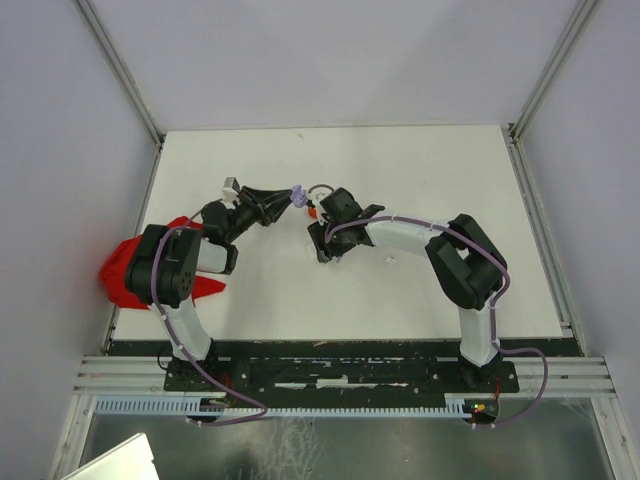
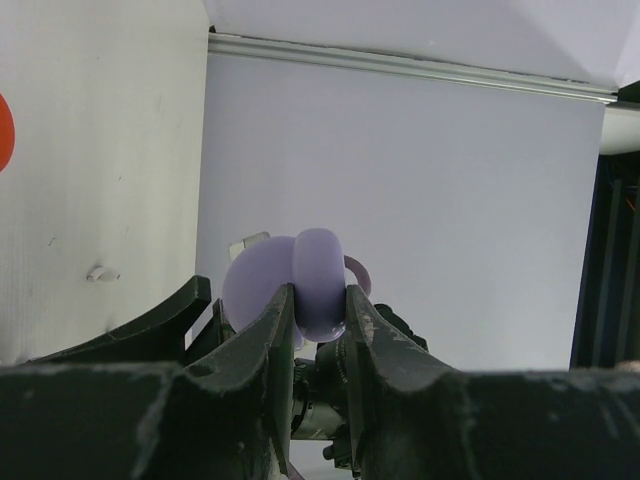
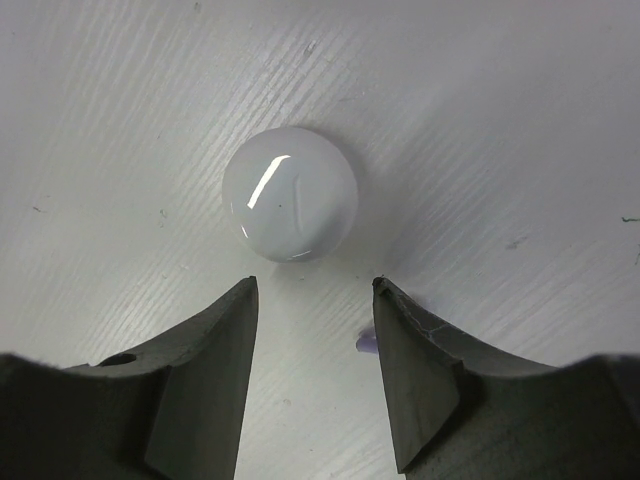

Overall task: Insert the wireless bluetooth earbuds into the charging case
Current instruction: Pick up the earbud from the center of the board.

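Observation:
My left gripper (image 2: 318, 296) is shut on the lilac charging case (image 2: 300, 275). The case is open, with its two round halves side by side, and is held above the table; it also shows in the top view (image 1: 297, 196). My right gripper (image 3: 312, 286) is open and empty, pointing down at the table just short of a glossy white round disc (image 3: 290, 193). A tiny lilac earbud (image 3: 366, 343) lies by its right finger, partly hidden. A small red bit (image 1: 312, 211) lies between the two grippers. A tiny white bit (image 2: 100, 272) lies on the table.
A red cloth (image 1: 125, 270) lies at the table's left edge beside the left arm. A red disc (image 2: 3, 130) shows at the left edge of the left wrist view. White walls enclose the table on three sides.

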You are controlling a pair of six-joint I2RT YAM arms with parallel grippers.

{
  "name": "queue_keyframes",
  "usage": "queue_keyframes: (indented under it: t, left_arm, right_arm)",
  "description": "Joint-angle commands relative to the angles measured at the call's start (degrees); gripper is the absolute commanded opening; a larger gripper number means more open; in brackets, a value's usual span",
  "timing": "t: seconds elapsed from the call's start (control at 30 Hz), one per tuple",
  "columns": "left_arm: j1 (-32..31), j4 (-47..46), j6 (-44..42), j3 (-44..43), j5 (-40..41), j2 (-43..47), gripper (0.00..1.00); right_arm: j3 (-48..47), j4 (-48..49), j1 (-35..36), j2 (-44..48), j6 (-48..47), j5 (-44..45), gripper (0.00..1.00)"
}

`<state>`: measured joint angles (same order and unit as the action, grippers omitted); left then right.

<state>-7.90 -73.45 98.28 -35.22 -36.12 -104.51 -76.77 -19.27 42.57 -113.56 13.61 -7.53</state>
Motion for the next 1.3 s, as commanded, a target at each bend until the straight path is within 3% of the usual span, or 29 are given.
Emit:
queue_keyframes:
  t: [0.0, 1.0, 1.27]
  left_arm:
    - [0.4, -3.5, -1.7, 0.1, -0.6, 1.8, 0.03]
    - [0.5, -3.8, -1.7, -0.1, -0.4, 1.4, 0.03]
    - [0.5, -3.5, -1.7, -0.2, -0.4, 1.6, 0.03]
  right_arm:
    - [0.9, 1.1, 0.4, 2.5, -0.9, -0.3, 0.58]
    - [5.4, 0.9, 1.0, 10.4, -2.0, 1.3, 0.58]
    - [-5.7, -13.5, 1.0, 7.9, -1.1, 12.7, 0.57]
